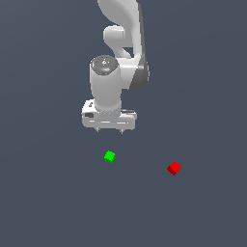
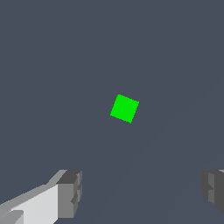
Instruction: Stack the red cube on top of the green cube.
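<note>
The floor [image 1: 43, 193] is the biggest thing here. It is flat, plain and dark grey-blue, and it fills both views all the way to the edges. No walls or corners of a room show.

Next in size is the robot arm [image 1: 120, 43]. It is white and grey and comes down from the top of the exterior view, where its upper part is cut off. At its end is the gripper [image 1: 110, 130], which points down at the floor. Its two fingers are spread wide apart and hold nothing. In the wrist view only the tips of the fingers [image 2: 70, 192] show, and one of them is cut off by the edge of the picture.

The green cube [image 1: 109, 157] is tiny and bright. It sits on the floor just below the gripper in the exterior view, not touching it. In the wrist view the green cube [image 2: 124, 108] sits alone on the bare floor, turned a little, apart from the fingertips.

The red cube [image 1: 174, 168] is about the same small size. It lies on the floor well apart from the green cube, toward the exterior view's right. Nothing stands between the two cubes. The red cube does not show in the wrist view.
</note>
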Action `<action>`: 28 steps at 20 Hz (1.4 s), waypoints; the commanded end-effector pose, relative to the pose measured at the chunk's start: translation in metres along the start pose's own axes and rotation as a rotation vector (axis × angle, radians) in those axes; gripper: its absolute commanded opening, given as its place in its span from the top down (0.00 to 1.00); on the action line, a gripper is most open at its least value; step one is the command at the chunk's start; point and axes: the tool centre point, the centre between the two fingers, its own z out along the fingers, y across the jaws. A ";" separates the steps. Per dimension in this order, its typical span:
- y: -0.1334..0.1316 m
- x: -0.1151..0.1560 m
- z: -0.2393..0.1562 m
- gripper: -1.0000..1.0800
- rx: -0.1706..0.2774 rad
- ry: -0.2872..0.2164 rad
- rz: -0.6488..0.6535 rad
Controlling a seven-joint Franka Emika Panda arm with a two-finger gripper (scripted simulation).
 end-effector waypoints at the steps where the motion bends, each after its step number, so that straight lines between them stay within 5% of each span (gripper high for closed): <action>1: 0.000 0.000 0.000 0.04 0.000 0.000 0.000; 14: -0.040 0.028 0.015 0.04 0.007 0.001 -0.111; 28: -0.171 0.081 0.056 0.04 0.024 0.003 -0.436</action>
